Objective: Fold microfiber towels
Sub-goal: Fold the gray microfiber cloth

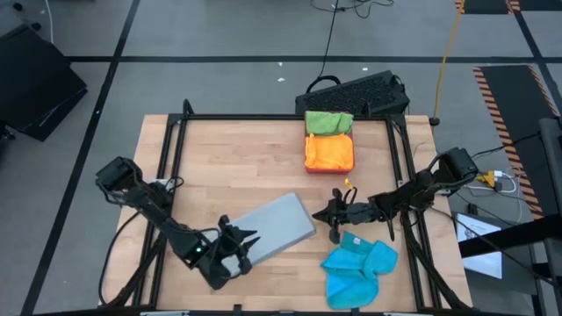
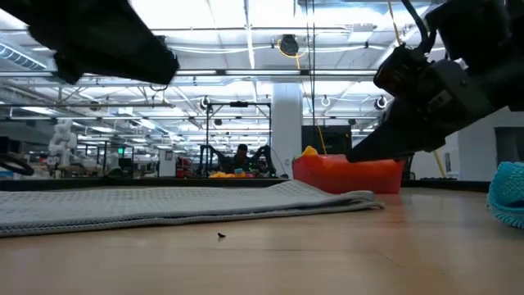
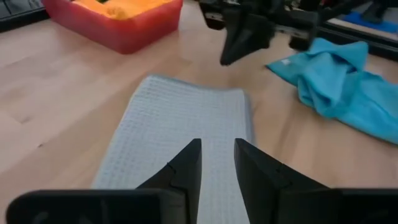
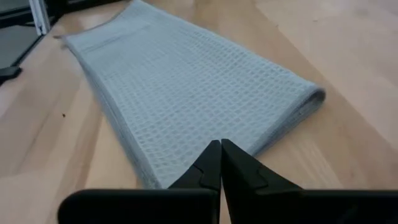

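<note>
Bare table (image 1: 228, 167) lay open across the far left. The grey towel (image 1: 268, 226) filled the middle front, flanked by both grippers. The tray (image 1: 329, 154) blocked the far middle, and the blue towels (image 1: 358, 270) the near right corner.

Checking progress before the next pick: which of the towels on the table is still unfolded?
The blue towel, crumpled in a heap near the right gripper. The grey towel lies flat and folded; the orange and green ones sit folded in the red tray.
</note>
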